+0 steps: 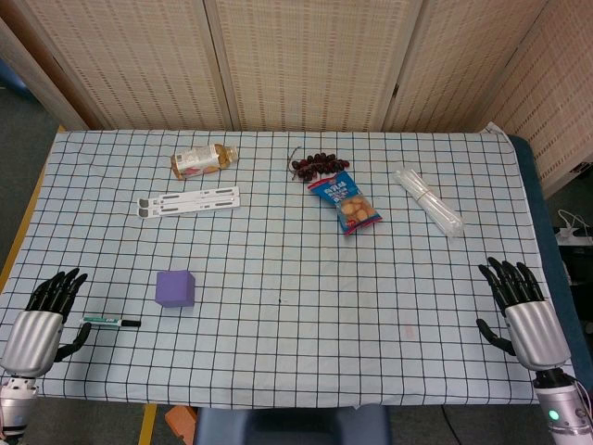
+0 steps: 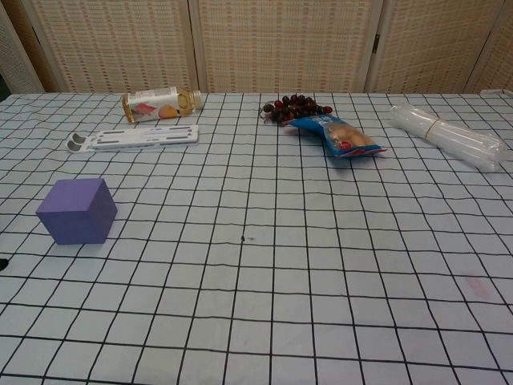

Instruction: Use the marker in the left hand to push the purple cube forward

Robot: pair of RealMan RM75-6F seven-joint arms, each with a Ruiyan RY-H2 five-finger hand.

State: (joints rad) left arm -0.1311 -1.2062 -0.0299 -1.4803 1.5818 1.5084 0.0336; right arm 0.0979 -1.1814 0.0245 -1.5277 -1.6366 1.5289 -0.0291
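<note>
The purple cube sits on the checked tablecloth toward the near left. A green-and-black marker lies flat on the cloth just left of and nearer than the cube, its black tip pointing right. My left hand is raised above the table at the near left edge, fingers spread, a short way left of the marker and not touching it. My right hand is raised above the table at the near right edge with fingers apart and nothing in it. Neither hand shows in the chest view.
At the back lie a small bottle on its side, a white slotted strip, dark grapes, a blue snack bag and a clear plastic sleeve. The table ends close to both hands.
</note>
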